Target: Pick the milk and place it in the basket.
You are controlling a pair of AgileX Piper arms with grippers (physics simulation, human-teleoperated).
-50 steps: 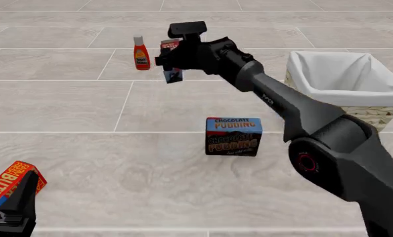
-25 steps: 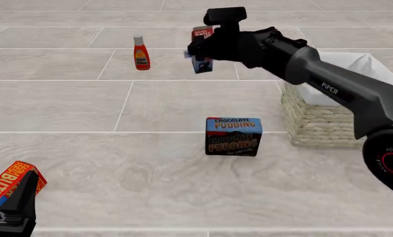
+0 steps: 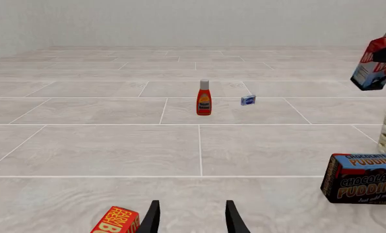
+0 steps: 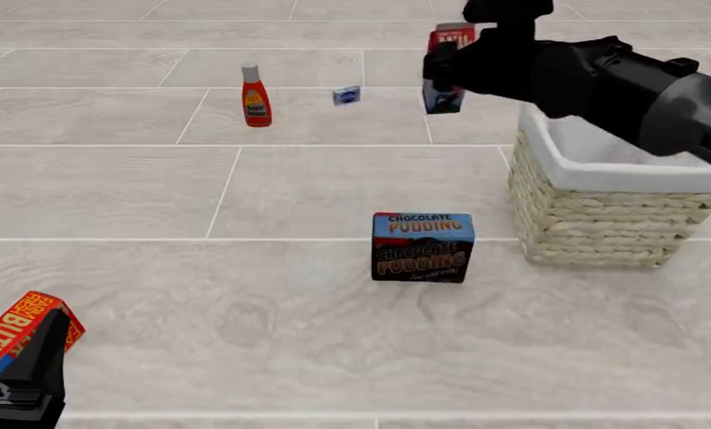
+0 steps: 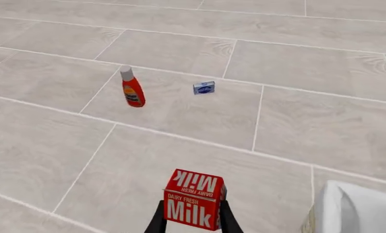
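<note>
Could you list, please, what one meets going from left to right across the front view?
Butter box → ketchup bottle → small blue-and-white packet → pudding box → basket. The milk, held in the right end effector, overlaps the pudding box's span, so it is left out.

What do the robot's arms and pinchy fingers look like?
The right arm is dark grey to black, made of thick rounded tube sections with a boxy black block near the wrist. The right gripper has two thin black fingers. The left gripper has the same slim black fingers. No cables or lettering show now.
</note>
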